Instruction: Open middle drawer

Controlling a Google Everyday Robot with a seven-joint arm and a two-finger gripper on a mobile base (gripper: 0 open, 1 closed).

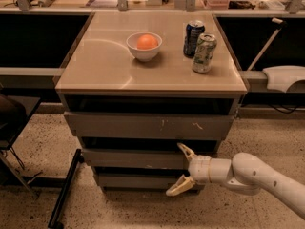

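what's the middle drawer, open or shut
Looks shut: the middle drawer is not pulled out from the cabinet. Open pincer at its right end.

- Lab or workshop, looks like: cluttered workbench (62, 5) behind the drawer cabinet (105, 66).
- Speckled hard floor (43, 137) under it; robot gripper (181, 171), fingers spread, at its front.

seemingly 3 drawers (133, 159), 2 cans (204, 53), 1 gripper (183, 170)

Grey-brown middle drawer (133, 159), spread tool (174, 169) at its right end
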